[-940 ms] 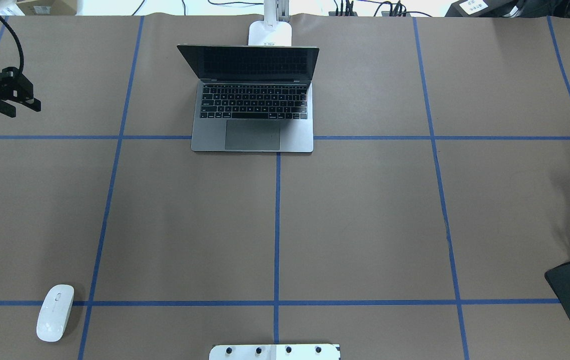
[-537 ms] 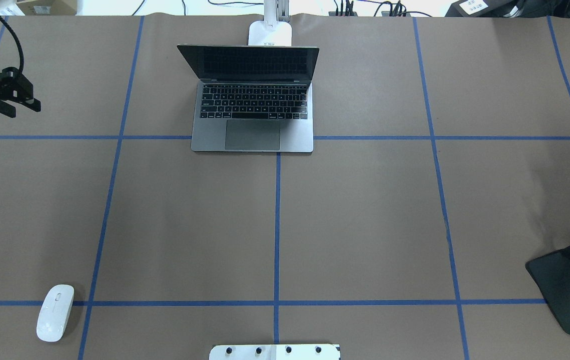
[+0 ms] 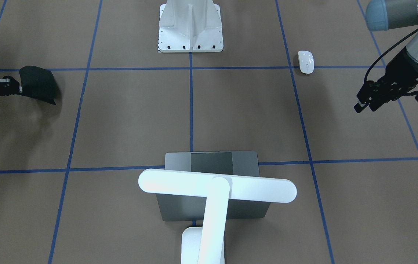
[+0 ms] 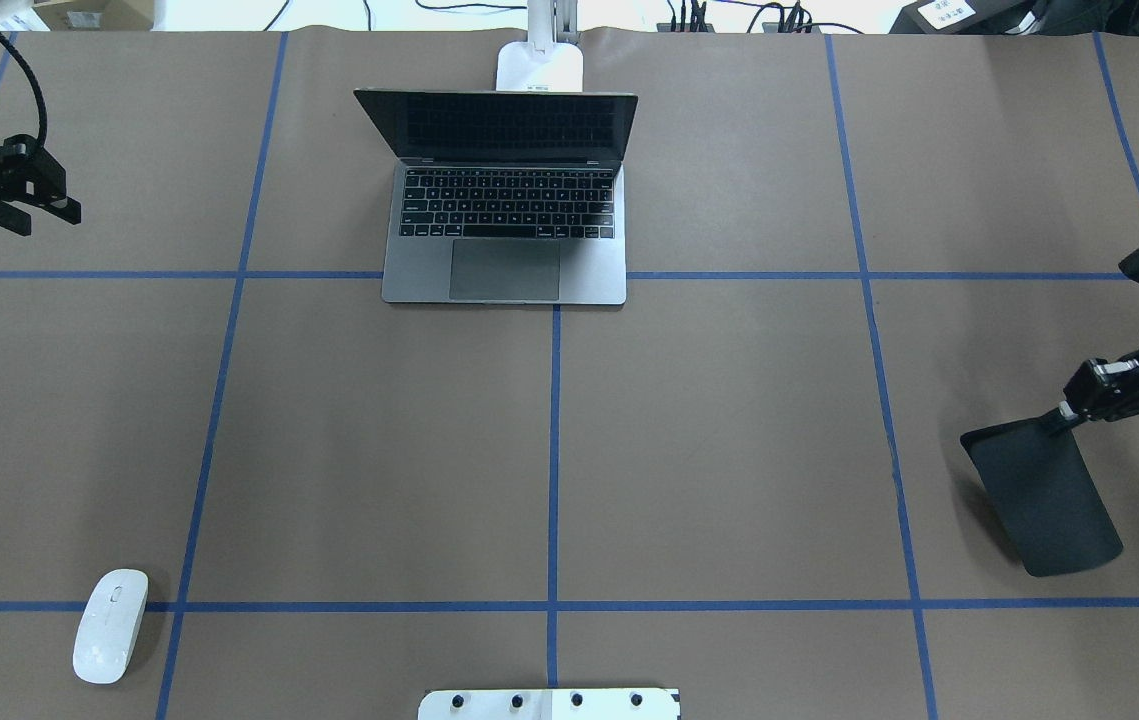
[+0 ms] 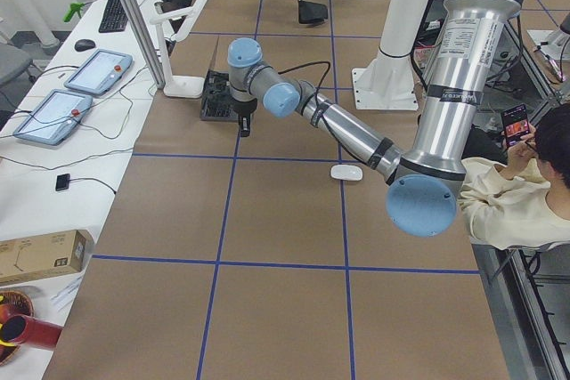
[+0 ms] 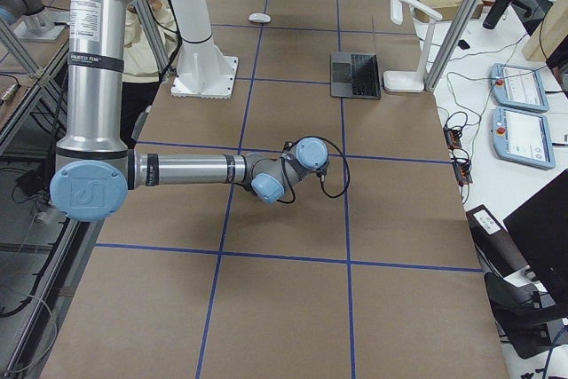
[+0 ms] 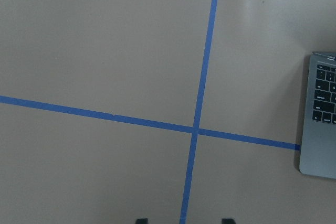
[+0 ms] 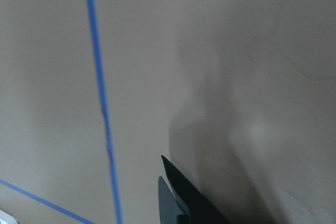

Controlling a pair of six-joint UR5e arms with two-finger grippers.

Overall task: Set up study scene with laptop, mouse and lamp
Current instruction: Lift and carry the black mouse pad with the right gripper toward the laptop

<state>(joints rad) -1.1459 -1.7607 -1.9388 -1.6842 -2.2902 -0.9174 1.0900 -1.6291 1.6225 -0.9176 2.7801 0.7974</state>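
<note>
Laptop (image 4: 504,200) open — right fingers (image 4: 1067,411) pinch black mat (image 4: 1044,495) aloft; left fingers (image 4: 67,210) spread, hovering.

The right hand (image 4: 1062,416) has carried the black mat (image 4: 1044,500) inward.

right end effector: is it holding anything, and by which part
Right end effector pinches the thin black flexible mat at a corner of its short edge.
</note>
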